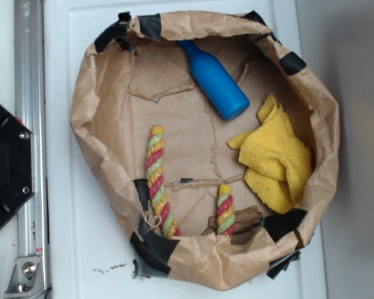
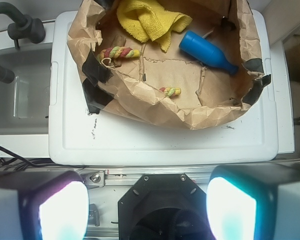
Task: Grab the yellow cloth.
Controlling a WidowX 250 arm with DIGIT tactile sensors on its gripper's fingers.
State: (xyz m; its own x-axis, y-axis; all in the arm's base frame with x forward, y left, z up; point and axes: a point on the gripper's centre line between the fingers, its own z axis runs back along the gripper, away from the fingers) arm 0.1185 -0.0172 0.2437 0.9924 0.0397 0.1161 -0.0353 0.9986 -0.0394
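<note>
Exterior view, left to right. Black robot base point(image 1: 6, 165) at the far left edge, beside a metal rail point(image 1: 30, 143). White bench point(image 1: 68, 249) carries a brown paper bag point(image 1: 90, 106), rolled down into a shallow bowl and patched with black tape.

Inside the bag: a long striped rope point(image 1: 157, 180), red, yellow and green, lying along the left side. A shorter striped rope point(image 1: 224, 208) near the bottom rim. A blue bottle point(image 1: 215, 81) on its side toward the top, neck pointing up-left. The yellow cloth point(image 1: 275, 156) lies bunched and folded against the right wall of the bag, just beside the bottle's base; touching or not, cannot tell. Its long axis runs roughly top to bottom in this view, a little slanted.

Wrist view. The gripper point(image 2: 147, 210) sits low in the frame over the base, its two fingers point(image 2: 62, 210) spread wide apart, nothing between them: released and empty. It is well apart from the bag.

Key relation: from the gripper the cloth point(image 2: 147, 20) lies straight ahead, at the far wall of the bag, past the near rim and the short rope. My read: the reach must go forward over the near rim, then down onto the folds, keeping clear of the bottle on the right.
</note>
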